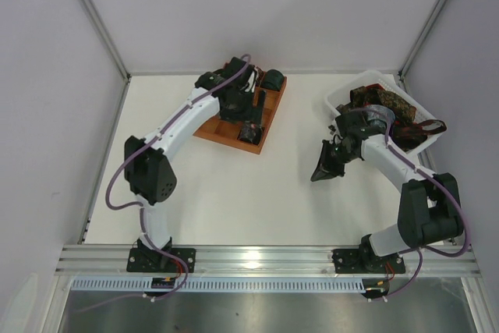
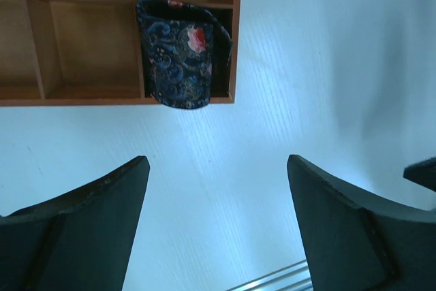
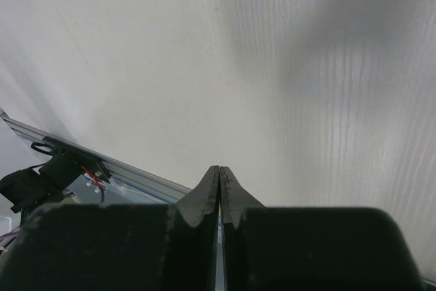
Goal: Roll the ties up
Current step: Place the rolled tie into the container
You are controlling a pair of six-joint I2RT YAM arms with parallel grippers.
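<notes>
Neatly coiled, one tie (image 2: 178,52) sits in a corner compartment of the wooden tray (image 2: 82,93); more ties (image 1: 394,103) lie heaped in the white bin (image 1: 337,97). Above the bench (image 2: 306,66) the left claw (image 2: 218,163) gapes wide and empty; the right claw (image 3: 219,172) is pressed closed, holding nothing.
</notes>
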